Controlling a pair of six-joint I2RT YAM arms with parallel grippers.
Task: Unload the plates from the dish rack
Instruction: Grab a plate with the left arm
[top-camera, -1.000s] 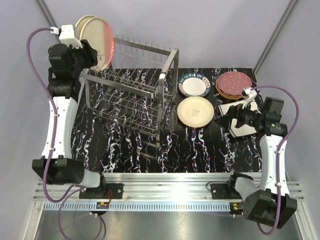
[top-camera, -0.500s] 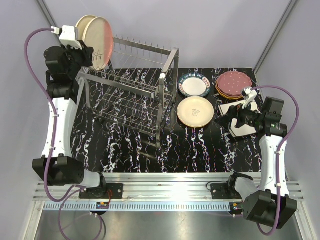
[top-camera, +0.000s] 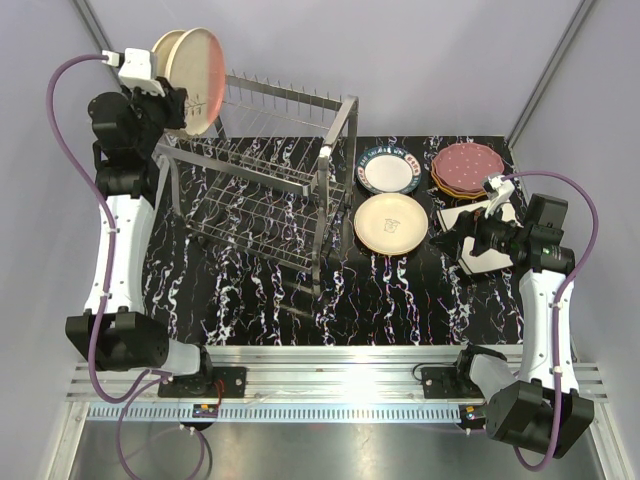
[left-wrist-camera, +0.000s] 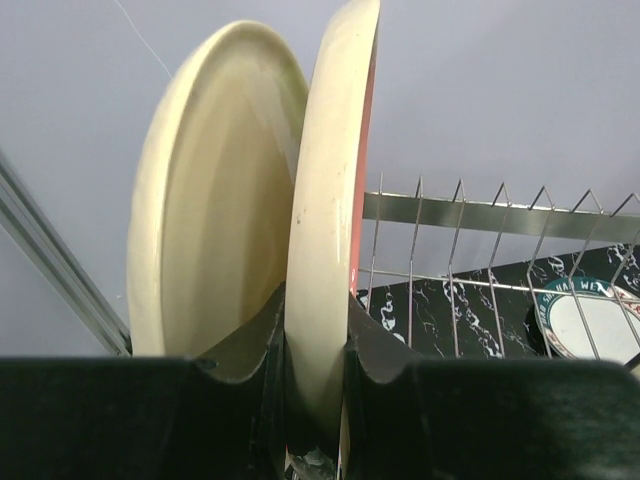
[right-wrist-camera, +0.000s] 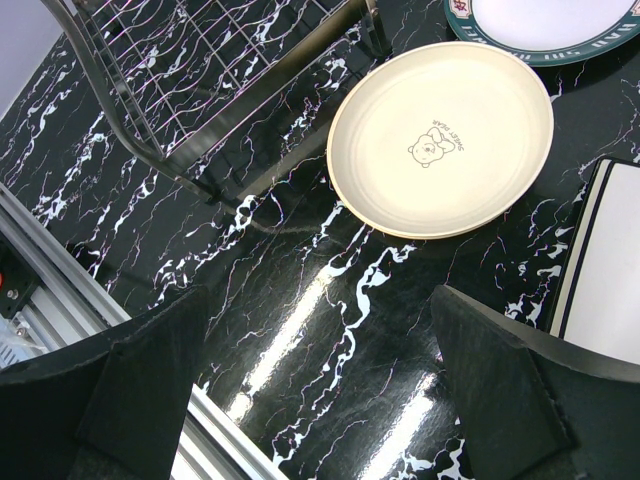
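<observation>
Left gripper (left-wrist-camera: 316, 385) pinches the lower rim of an upright round orange-faced cream-backed plate (left-wrist-camera: 325, 200); right gripper (right-wrist-camera: 320, 390) hangs spread.

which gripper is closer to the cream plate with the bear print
Right. The right gripper hovers open just right of the bear-print plate; the left gripper is beyond the dish rack, clamped on an orange-faced plate.

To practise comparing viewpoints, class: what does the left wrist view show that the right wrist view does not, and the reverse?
Left wrist only: the left gripper shut on an upright orange-faced plate, with a cream plate beside it. Right wrist only: a round bear plate lying flat, a square plate's edge, and the open right gripper. Both: the rack, the green-rimmed plate and the table.
</observation>
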